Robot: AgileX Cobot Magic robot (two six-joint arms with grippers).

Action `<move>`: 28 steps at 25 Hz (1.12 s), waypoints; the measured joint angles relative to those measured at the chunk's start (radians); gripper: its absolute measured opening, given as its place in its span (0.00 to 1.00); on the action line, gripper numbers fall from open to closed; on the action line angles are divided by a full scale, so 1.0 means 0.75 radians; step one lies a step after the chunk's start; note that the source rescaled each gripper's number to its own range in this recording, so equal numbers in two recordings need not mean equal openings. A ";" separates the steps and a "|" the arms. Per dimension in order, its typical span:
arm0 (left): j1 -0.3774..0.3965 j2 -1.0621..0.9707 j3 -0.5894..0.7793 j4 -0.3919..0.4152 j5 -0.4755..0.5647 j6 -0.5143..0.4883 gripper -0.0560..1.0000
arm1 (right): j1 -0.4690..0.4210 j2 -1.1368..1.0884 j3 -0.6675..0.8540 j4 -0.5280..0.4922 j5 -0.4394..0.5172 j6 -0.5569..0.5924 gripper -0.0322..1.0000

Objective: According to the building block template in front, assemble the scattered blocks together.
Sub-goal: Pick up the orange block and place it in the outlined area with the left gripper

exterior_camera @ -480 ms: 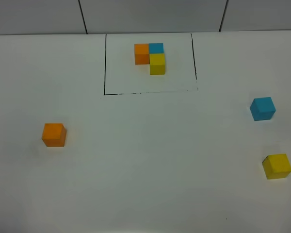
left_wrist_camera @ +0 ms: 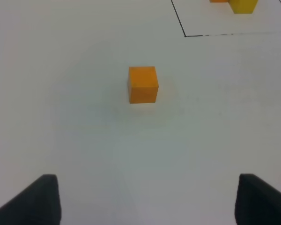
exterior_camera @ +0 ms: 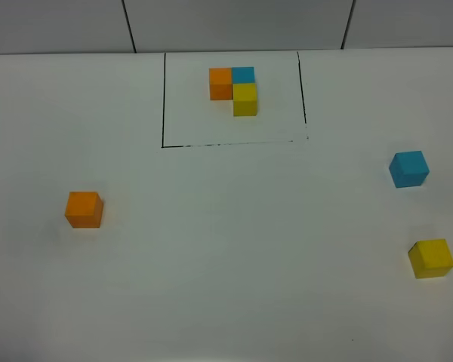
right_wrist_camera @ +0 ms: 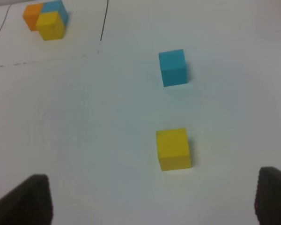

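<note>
The template (exterior_camera: 164,98) is a thin black rectangle at the far middle of the table, framing an orange, a blue and a yellow cube in an L (exterior_camera: 235,90). The scattered blocks lie apart: orange cube (exterior_camera: 84,209) (left_wrist_camera: 143,84) at the left, blue cube (exterior_camera: 408,168) (right_wrist_camera: 173,67) and yellow cube (exterior_camera: 431,258) (right_wrist_camera: 173,148) at the right. My left gripper (left_wrist_camera: 147,206) is open, short of the orange cube with bare table between. My right gripper (right_wrist_camera: 150,201) is open, short of the yellow cube. Neither arm shows in the high view.
The table is a plain white surface (exterior_camera: 234,249). A grey wall with dark seams (exterior_camera: 128,26) runs behind its far edge. The template's corner also shows in the left wrist view (left_wrist_camera: 185,34) and its cubes in the right wrist view (right_wrist_camera: 46,18).
</note>
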 joint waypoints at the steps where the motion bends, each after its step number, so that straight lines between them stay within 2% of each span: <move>1: 0.000 0.000 0.000 0.000 0.000 0.000 0.65 | 0.000 0.000 0.000 0.000 0.000 0.000 0.76; 24: 0.000 0.000 0.000 0.000 0.000 0.000 0.65 | 0.000 0.000 0.000 0.000 0.000 -0.001 0.76; 28: 0.000 0.020 -0.003 0.027 -0.003 0.001 0.66 | 0.000 0.000 0.000 0.000 0.000 -0.001 0.76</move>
